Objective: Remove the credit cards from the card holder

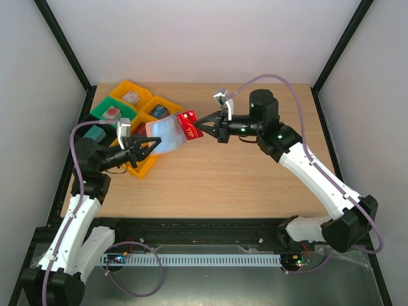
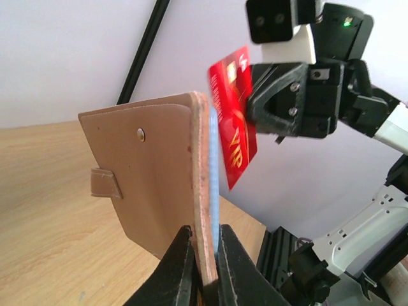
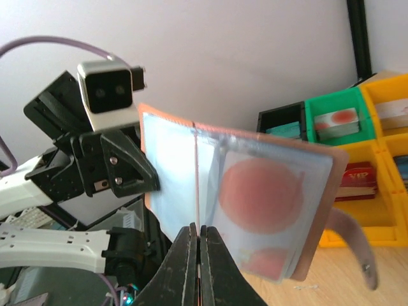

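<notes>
Left gripper [image 1: 152, 148] clamped on open tan card holder [image 1: 167, 132], held above table [image 1: 242, 182] | red credit card [image 1: 188, 127] at holder's 2 o'clock edge, pinched tight by right gripper [image 1: 199, 123] | coloured trays [image 1: 124, 86] at table's 11 o'clock corner.

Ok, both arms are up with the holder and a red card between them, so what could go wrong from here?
1. The left gripper pinches the card holder by one edge only, in mid-air; a pull could tug it loose.
2. The right gripper holds the red card near one edge; it may slip and drop toward the yellow trays.
</notes>
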Controlling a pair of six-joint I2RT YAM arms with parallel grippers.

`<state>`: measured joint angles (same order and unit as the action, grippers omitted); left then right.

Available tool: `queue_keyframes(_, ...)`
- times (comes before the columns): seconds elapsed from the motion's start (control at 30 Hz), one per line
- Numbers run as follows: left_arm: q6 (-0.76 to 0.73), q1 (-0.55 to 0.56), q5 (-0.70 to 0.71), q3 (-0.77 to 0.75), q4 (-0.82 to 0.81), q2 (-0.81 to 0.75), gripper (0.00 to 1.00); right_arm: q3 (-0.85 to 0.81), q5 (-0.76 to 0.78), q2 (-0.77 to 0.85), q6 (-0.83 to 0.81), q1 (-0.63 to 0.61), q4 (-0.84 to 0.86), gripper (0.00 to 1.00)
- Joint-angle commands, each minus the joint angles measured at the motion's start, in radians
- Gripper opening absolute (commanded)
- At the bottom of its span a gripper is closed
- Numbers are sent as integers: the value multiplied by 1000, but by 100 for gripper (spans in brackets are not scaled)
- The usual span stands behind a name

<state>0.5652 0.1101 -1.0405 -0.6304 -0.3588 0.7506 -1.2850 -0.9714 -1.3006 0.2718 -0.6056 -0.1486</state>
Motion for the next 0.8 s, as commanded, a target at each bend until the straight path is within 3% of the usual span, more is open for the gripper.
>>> queue_keyframes(0.0,-16,-6,15,27,2,-19,2,0,36,42,-19,30,-31,2)
queue_keyframes(0.4,1,57,77,97,-24,50,2,10,150,106,-11,112,-83,2)
queue_keyframes(0.77,-130,420,85,16,-191,476,2,90,238,205,-37,113,-139,2)
